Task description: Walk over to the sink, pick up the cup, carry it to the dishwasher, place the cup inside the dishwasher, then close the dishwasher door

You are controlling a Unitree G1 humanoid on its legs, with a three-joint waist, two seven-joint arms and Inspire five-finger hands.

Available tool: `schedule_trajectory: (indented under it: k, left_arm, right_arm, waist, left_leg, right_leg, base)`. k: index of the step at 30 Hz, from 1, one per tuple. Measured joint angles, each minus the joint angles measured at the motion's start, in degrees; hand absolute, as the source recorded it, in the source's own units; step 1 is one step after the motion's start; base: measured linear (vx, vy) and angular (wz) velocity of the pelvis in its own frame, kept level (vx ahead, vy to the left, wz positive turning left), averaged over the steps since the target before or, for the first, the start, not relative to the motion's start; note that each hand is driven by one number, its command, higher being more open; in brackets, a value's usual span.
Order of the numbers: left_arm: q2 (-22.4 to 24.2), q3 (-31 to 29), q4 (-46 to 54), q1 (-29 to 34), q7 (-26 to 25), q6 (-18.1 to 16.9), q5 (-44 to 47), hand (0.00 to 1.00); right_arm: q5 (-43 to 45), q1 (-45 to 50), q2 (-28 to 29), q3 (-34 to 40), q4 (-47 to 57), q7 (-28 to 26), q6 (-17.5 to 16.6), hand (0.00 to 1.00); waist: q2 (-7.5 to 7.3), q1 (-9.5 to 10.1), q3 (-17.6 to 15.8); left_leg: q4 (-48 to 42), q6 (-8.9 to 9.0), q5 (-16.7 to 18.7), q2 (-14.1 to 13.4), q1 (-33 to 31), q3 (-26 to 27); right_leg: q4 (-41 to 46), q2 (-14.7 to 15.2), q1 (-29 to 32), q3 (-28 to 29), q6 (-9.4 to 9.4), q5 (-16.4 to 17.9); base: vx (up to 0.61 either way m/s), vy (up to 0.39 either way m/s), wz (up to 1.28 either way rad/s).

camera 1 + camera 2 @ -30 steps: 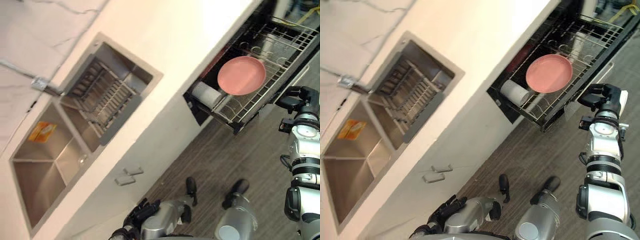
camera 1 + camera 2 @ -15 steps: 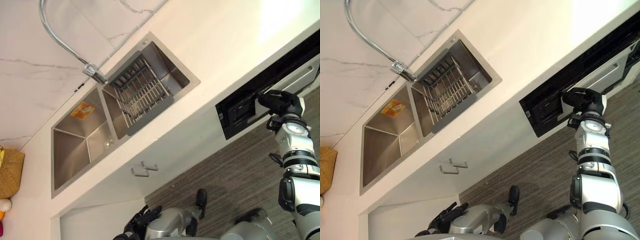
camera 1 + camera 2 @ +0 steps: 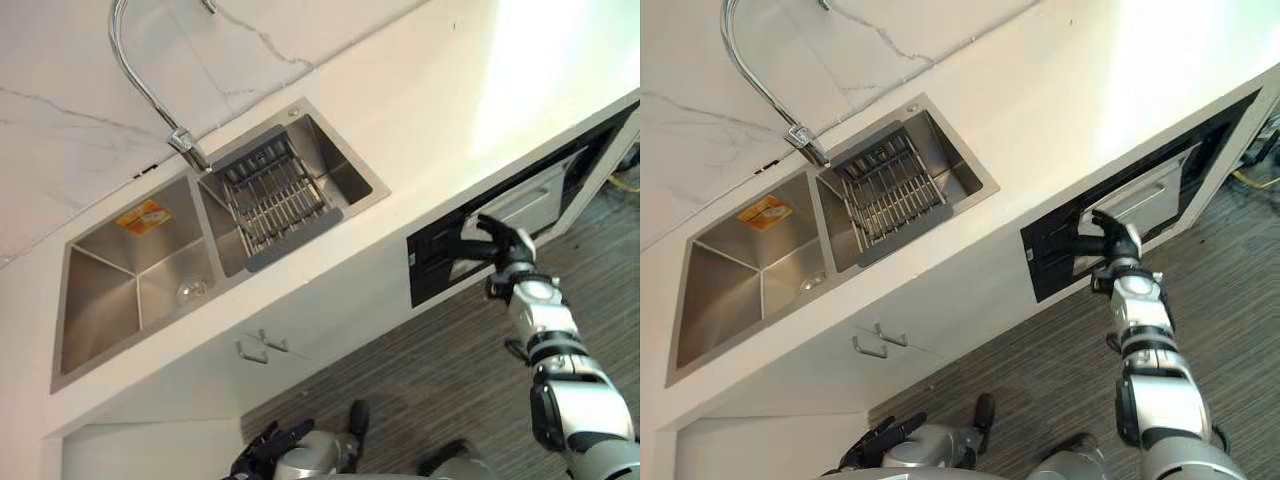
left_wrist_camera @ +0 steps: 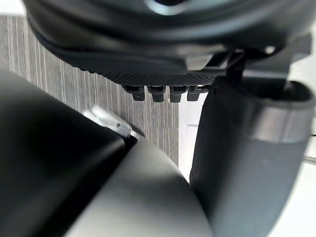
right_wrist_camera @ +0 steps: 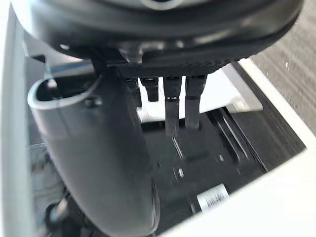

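Observation:
The dishwasher (image 3: 437, 266) sits under the white counter, its rack pushed in and a dark strip of its inside showing beside the white door front (image 3: 532, 198). My right hand (image 3: 497, 244) is up against that dark strip, fingers spread and fairly straight. In the right wrist view the fingers (image 5: 172, 106) reach toward the dishwasher's black frame (image 5: 212, 163) with nothing held between them. Low by my side, my left hand (image 3: 272, 443) hangs empty with relaxed fingers (image 4: 160, 92).
A steel double sink (image 3: 130, 300) is set into the counter (image 3: 430, 90) at the left, with a drying rack (image 3: 278, 195) in its right basin and a curved tap (image 3: 140, 70) behind. Cabinet handles (image 3: 262, 347) show below it. Grey wood floor (image 3: 440, 390) lies in front.
The camera has swung. The rack, out a second ago with a pink plate and a white cup, is pushed in. My right hand has gone from curled to straightened at the door.

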State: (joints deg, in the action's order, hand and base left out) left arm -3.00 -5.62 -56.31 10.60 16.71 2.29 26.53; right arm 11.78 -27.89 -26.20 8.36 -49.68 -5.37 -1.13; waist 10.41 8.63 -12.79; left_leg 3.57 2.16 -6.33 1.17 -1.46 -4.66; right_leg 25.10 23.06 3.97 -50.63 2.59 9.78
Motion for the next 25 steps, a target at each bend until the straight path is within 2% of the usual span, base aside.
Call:
schedule_trajectory:
  k: [2,3,4,5,8,9,10,11,12,13,14,15,16,17,18,19,20,22,25]
  left_arm:
    - [-0.33,-2.02,-0.05,1.09,1.88,-0.11,1.76,1.0]
    - [-0.47,-2.4,-0.04,1.15,2.16,-0.13,1.76,1.0]
    - [-0.7,-3.12,-0.05,1.19,2.37,-0.12,1.76,1.0]
    - [-0.93,-3.68,-0.2,1.23,2.35,-0.04,1.76,1.0]
    - [-1.57,-4.78,-0.48,1.6,2.07,0.25,1.75,1.0]
    - [-1.67,-4.84,-0.69,1.59,2.0,0.26,1.74,1.0]
    - [-1.92,-4.71,-0.98,1.59,1.64,0.27,1.72,1.0]
    - [-2.65,-4.21,-1.57,1.58,0.94,0.28,1.77,1.0]
    - [-3.3,-4.11,-1.91,1.54,0.4,0.25,1.77,1.0]
    - [-3.51,-3.99,-1.94,1.41,-0.56,0.24,1.75,1.0]
    - [-3.82,-4.08,-2.33,1.3,-1.54,0.27,1.71,1.0]
    - [-4.34,-4.49,-3.02,0.94,-3.26,0.79,1.54,1.0]
    - [-4.45,-4.91,-3.25,0.74,-3.39,1.24,1.55,1.0]
    - [-4.8,-5.59,-3.52,0.19,-3.55,1.92,1.46,1.0]
    - [-5.45,-5.98,-3.71,-0.08,-3.3,2.15,0.92,1.0]
    - [-5.94,-6.96,-4.86,-0.98,-3.72,2.58,0.19,1.0]
    - [-5.06,-8.02,-4.59,-0.68,-3.98,2.56,0.19,1.0]
    - [-3.8,-10.84,-4.61,-0.7,-4.25,2.94,0.28,1.0]
    - [-3.31,-12.05,-4.64,-0.29,-4.51,2.46,0.42,1.0]
  right_arm:
    - [-3.23,8.68,4.05,2.21,1.02,-0.4,-4.61,1.0]
    - [-4.83,10.72,4.67,2.61,0.81,-0.38,-5.23,1.0]
    - [-7.58,14.22,5.24,2.76,-0.16,-0.48,-5.8,1.0]
    - [-8.59,17.02,5.46,3.85,-2.62,-0.97,-5.9,1.0]
    - [-8.57,23.82,7.24,11.96,-9.14,-2.04,-6.07,1.0]
    - [-8.56,25.34,7.64,13.42,-9.91,-2.27,-6.22,1.0]
    - [-8.57,27.53,8.48,15.07,-11.03,-2.39,-6.38,1.0]
    - [-8.59,30.4,10.23,16.81,-12.51,-2.42,-6.45,1.0]
    - [-8.65,33.3,12.58,18.24,-13.05,-2.31,-6.43,1.0]
    - [-8.63,35.4,14.69,18.68,-13.07,-2.03,-6.42,1.0]
    - [-8.63,36.72,16.26,18.76,-13.17,-1.97,-6.38,1.0]
    - [-8.34,38.19,20.04,18.74,-13.44,-1.65,-6.26,1.0]
    - [-7.65,38.14,21.25,18.8,-13.61,-1.43,-6.26,1.0]
    - [-7.41,37.9,22.91,18.75,-13.86,-0.91,-6.18,1.0]
    - [-7.42,37.86,23.66,18.73,-13.86,-0.76,-6.09,1.0]
    - [-7.36,37.99,24.19,19.09,-14.08,-0.38,-5.74,1.0]
    - [-7.39,38.12,24.99,20.73,-13.64,0.38,-5.7,1.0]
    - [-7.4,38.25,25.73,20.74,-11.96,0.83,-5.78,1.0]
    - [-7.5,39.08,27.46,20.42,-10.69,0.76,-6.24,1.0]
  waist:
    - [-2.97,-0.07,0.85]
    - [-3.63,-0.07,0.86]
    - [-4.9,-0.23,0.95]
    - [-5.84,-0.68,1.04]
    - [-7.81,-2.03,1.17]
    - [-7.93,-2.33,1.26]
    - [-8.03,-3.14,1.24]
    - [-8.6,-4.1,1.29]
    - [-9.37,-5.05,1.36]
    - [-9.53,-5.66,1.65]
    - [-9.77,-6.28,1.97]
    - [-10.18,-7.09,2.34]
    - [-10.53,-7.46,2.35]
    - [-11.54,-8.05,2.44]
    - [-12.67,-8.07,2.48]
    - [-13.55,-8.68,2.43]
    - [-13.31,-8.03,2.96]
    - [-13.22,-7.99,2.9]
    - [-13.86,-7.89,3.43]
  left_leg:
    - [-0.04,0.63,0.5,-0.74,0.36,0.22]
    - [-0.06,0.86,0.8,-0.8,0.55,0.26]
    - [-0.08,0.83,1.18,-0.73,0.69,0.27]
    - [-0.09,0.21,1.69,-0.5,0.93,-0.01]
    - [0.3,-1.35,2.82,0.56,2.16,-1.38]
    - [0.48,-1.52,2.93,0.64,2.43,-1.93]
    - [0.27,-1.79,3.09,0.62,2.73,-3.0]
    - [-0.44,-2.18,3.36,0.99,2.93,-4.8]
    - [-1.1,-2.42,3.61,1.23,3.25,-7.11]
    - [-0.97,-2.51,3.61,1.1,4.03,-9.08]
    - [-0.87,-2.58,3.56,0.36,4.33,-10.15]
    - [-0.95,-2.55,3.26,-0.77,3.97,-12.42]
    - [-0.93,-2.36,3.22,-1.03,3.81,-13.1]
    - [-1.03,-1.95,3.3,-0.67,3.46,-14.24]
    - [-1.2,-1.78,3.42,0.35,3.27,-14.58]
    - [-1.7,-1.36,4.19,1.89,3.32,-15.54]
    - [-2.46,-1.67,4.3,1.39,3.64,-11.59]
    - [-5.47,-0.87,5.45,1.45,3.0,-8.69]
    - [-4.52,-0.71,5.56,1.96,4.09,-8.7]
  right_leg:
    - [-2.09,-1.49,-1.05,-0.31,0.08,-0.74]
    - [-2.44,-1.71,-1.33,-0.35,0.16,-0.91]
    - [-3.04,-1.84,-1.76,-0.55,0.38,-1.28]
    - [-3.72,-1.86,-2.59,-1.07,0.79,-1.67]
    - [-3.06,-0.88,-5.22,-2.23,2.08,-2.7]
    - [-1.75,-0.44,-5.07,-0.78,1.97,-3.22]
    - [0.17,-0.41,-4.64,3.88,1.75,-4.34]
    - [2.5,-0.99,-3.8,11.67,1.08,-5.63]
    - [6.6,-1.04,-2.39,18.04,-0.71,-6.87]
    - [9.3,-1.57,-1.16,21.96,-2.07,-7.83]
    - [8.7,-2.88,-1.04,24.42,-0.96,-5.79]
    - [2.14,-8.46,-1.27,29.65,-0.02,-0.99]
    - [-1.31,-10.72,-1.35,32.0,-0.15,-0.37]
    - [-9.15,-14.44,-2.25,36.56,-0.1,-0.21]
    - [-13.04,-15.31,-2.96,38.8,0.05,-0.17]
    - [-14.2,-15.5,-4.34,40.4,1.02,-1.69]
    - [-13.15,-15.07,-3.87,40.03,1.1,-0.58]
    - [-11.84,-14.57,-4.74,38.99,1.99,0.61]
    - [-12.69,-13.97,-7.42,37.0,2.26,1.1]
  base:
    - [0.01,-0.089,-0.03]
    - [0.01,-0.051,-0.02]
    - [0.01,-0.033,0.06]
    - [0.0,-0.023,0.12]
    - [0.02,0.001,0.31]
    - [0.07,0.029,0.41]
    - [0.1,0.058,0.61]
    - [0.13,0.08,0.93]
    - [0.15,0.039,1.01]
    - [0.14,-0.032,0.86]
    - [0.14,-0.115,0.8]
    - [0.09,-0.128,0.64]
    - [0.08,-0.21,0.66]
    - [0.04,-0.148,0.44]
    - [0.05,-0.232,0.79]
    - [0.05,-0.117,0.66]
    - [0.07,-0.112,0.57]
    - [0.1,-0.008,0.25]
    - [0.12,-0.005,0.29]
